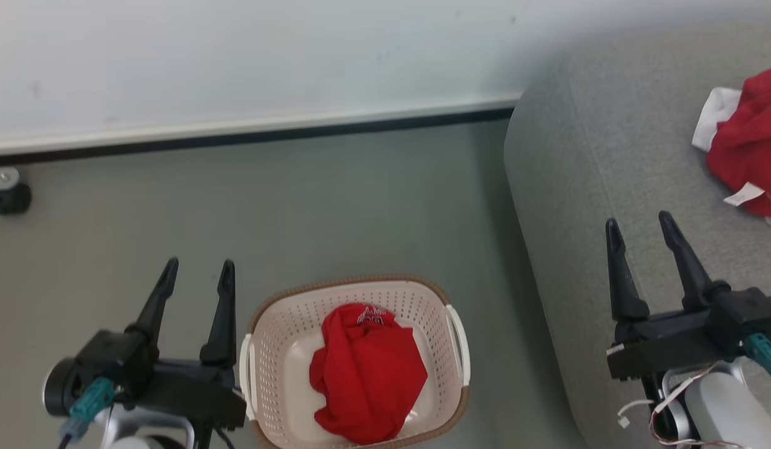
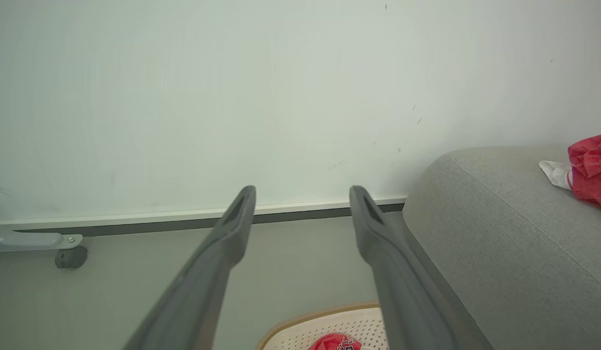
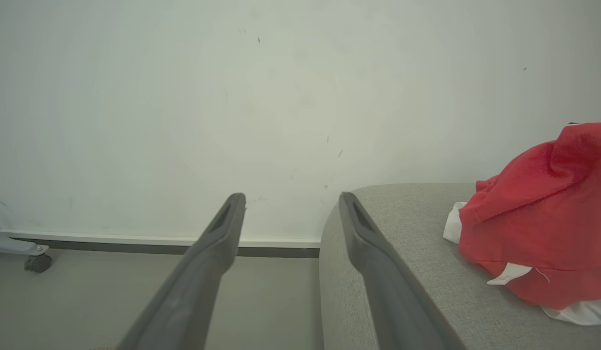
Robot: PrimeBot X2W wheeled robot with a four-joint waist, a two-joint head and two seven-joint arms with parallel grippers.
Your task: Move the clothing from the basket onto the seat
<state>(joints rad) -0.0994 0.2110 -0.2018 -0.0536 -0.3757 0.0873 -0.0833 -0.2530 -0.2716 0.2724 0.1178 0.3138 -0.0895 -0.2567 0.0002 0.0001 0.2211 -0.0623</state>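
A crumpled red jersey (image 1: 366, 368) lies in the perforated laundry basket (image 1: 354, 282), with another jersey (image 1: 750, 143) on the grey sofa (image 1: 584, 187) to the basket's right. The left gripper (image 1: 200, 265) hovers just left of the basket, the right gripper (image 1: 638, 221) well to its right over the sofa's edge, both spread wide and empty. Fetching the basket's jersey appears the step in hand; next, a gripper would need to dip inside and pinch the fabric.
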